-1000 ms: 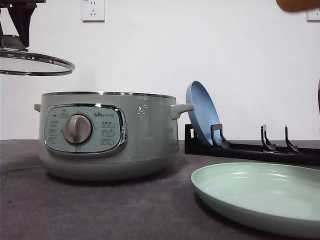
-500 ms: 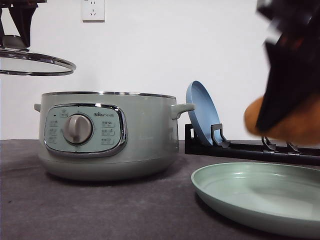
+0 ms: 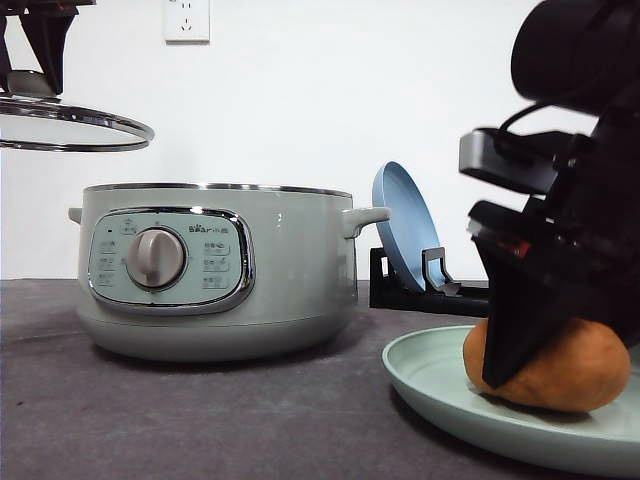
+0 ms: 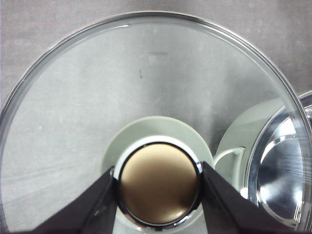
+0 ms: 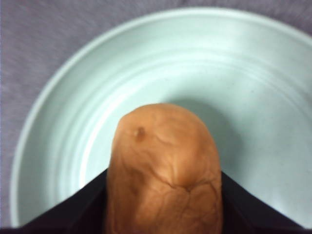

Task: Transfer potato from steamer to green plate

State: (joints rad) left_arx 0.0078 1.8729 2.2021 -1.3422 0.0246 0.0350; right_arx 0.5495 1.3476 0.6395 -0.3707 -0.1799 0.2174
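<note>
Potato (image 3: pixel 555 370): orange-brown, wrinkled matte skin, lying in the green plate, underside on the plate floor, well to the right of the steamer.
Right gripper (image 3: pixel 540 365): clamped on the potato, one black finger (image 3: pixel 515 330) down its near flank; in the right wrist view, dark fingers hugging both sides of the potato (image 5: pixel 163 170).
Green plate (image 3: pixel 430 375): pale mint, glossy, raised rim, flat on the dark table (image 3: pixel 200 420), to the right of the steamer and nearer the camera; rim (image 5: pixel 44 102) ringing the potato in the right wrist view.
Steamer (image 3: pixel 215 270): sage-green, uncovered, grey dial (image 3: pixel 155 258) facing forward, side handle (image 3: pixel 365 218) pointing toward the blue plate.
Glass lid (image 3: pixel 70 125): held level in the air, above and to the left of the steamer.
Left gripper (image 4: pixel 158 183): closed around the lid knob (image 4: pixel 158 187), fingers pressed on either side.
Blue plate (image 3: pixel 405 225): upright on edge in a black rack (image 3: pixel 425 290), just behind and to the right of the steamer.
Wall socket (image 3: pixel 187 20): on the white wall, above the steamer.
</note>
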